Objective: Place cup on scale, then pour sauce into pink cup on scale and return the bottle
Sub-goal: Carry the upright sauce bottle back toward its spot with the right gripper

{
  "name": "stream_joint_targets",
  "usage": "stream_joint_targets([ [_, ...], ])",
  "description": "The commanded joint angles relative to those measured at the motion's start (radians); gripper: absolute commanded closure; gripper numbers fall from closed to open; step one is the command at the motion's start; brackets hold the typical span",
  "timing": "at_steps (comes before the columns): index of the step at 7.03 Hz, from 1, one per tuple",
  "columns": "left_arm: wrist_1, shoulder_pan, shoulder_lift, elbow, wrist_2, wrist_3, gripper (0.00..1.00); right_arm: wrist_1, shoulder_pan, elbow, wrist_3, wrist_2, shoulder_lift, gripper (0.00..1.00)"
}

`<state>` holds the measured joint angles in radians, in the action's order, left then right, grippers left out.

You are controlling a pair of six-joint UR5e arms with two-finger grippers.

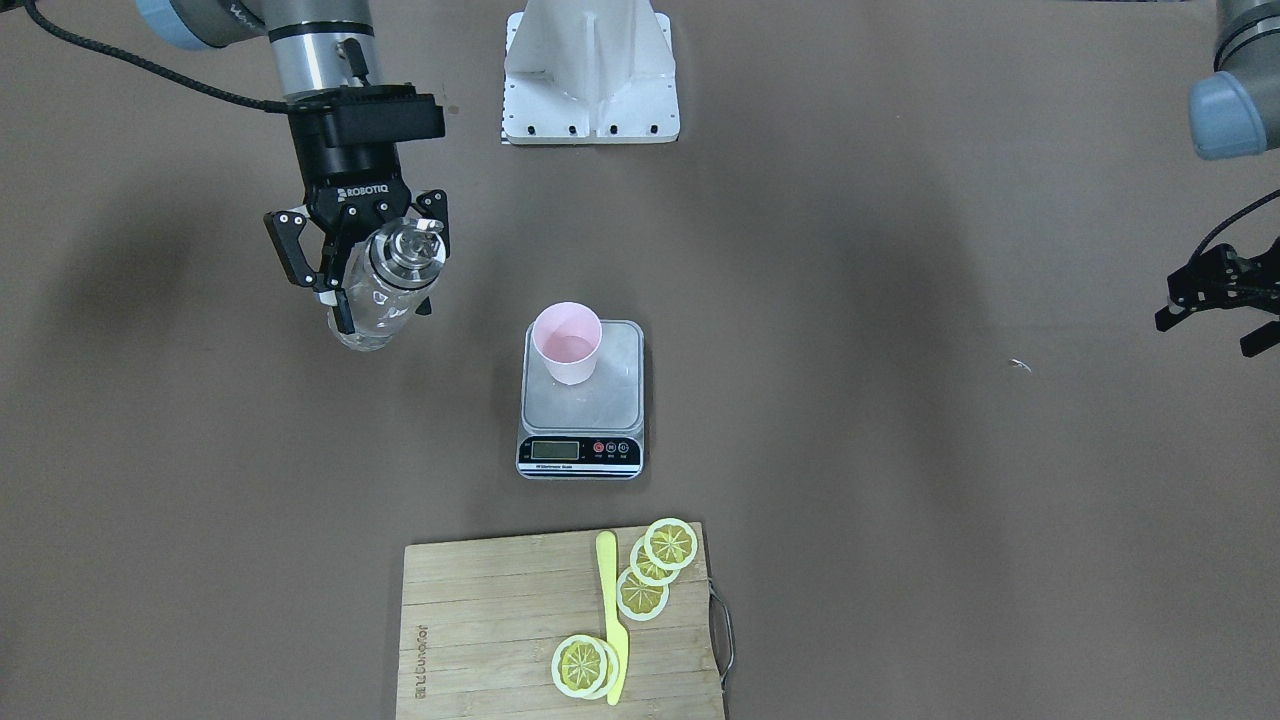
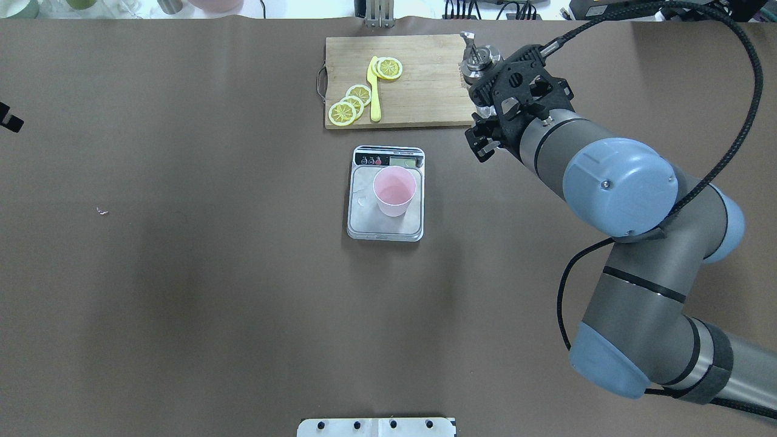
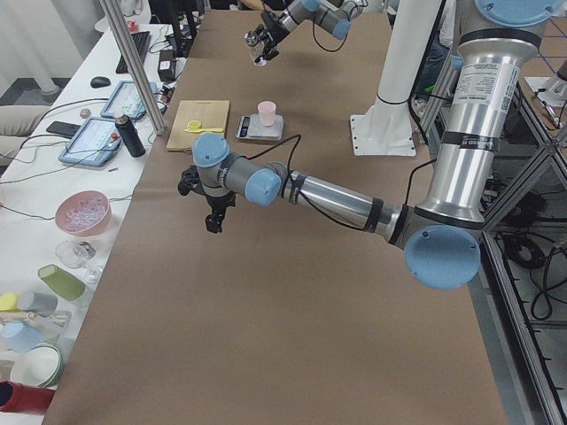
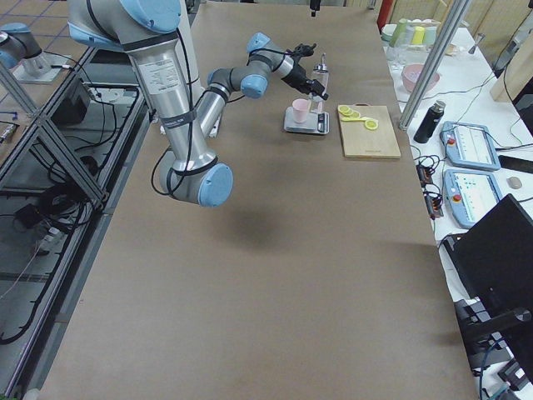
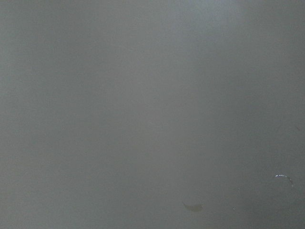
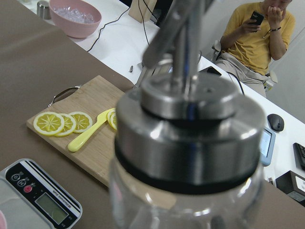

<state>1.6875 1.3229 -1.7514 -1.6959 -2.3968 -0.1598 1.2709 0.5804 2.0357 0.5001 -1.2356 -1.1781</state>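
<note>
Bottle (image 1: 395,270) hangs clamped in the right gripper (image 1: 384,313) near the scale (image 1: 590,405), where the cup (image 1: 567,343) stands; the left gripper (image 1: 1210,333) gapes empty above the surface (image 1: 900,500).

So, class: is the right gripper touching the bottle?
Touching. The front-facing view shows the right gripper clamped around the bottle, fingers pressed against its glass.

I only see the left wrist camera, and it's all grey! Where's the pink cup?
Observer: The cup stands on the scale.
Operator: Who's got the bottle?
Observer: The right gripper holds the bottle, off to the scale's side, not over the cup.
Operator: And my left gripper?
Observer: The left gripper is open and empty, far from the scale.
</note>
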Motion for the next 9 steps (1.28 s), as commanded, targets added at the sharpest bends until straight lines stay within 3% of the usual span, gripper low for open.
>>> stream_joint_targets([
  [1, -0.003, -0.001, -0.019, -0.001, 0.002, -0.003, 0.03, -0.169, 0.018, -0.008, 0.079, -0.027, -0.105, 0.88],
  [3, -0.003, 0.001, -0.023, -0.004, 0.004, -0.004, 0.03, -0.459, 0.016, -0.117, 0.147, -0.025, -0.181, 0.89],
  [4, -0.002, 0.001, -0.025, -0.004, 0.004, -0.004, 0.03, -0.631, 0.015, -0.241, 0.156, -0.025, -0.181, 0.89],
  [9, -0.002, 0.001, -0.033, -0.013, 0.005, -0.01, 0.03, -0.98, -0.002, -0.498, 0.17, -0.021, -0.193, 0.88],
])
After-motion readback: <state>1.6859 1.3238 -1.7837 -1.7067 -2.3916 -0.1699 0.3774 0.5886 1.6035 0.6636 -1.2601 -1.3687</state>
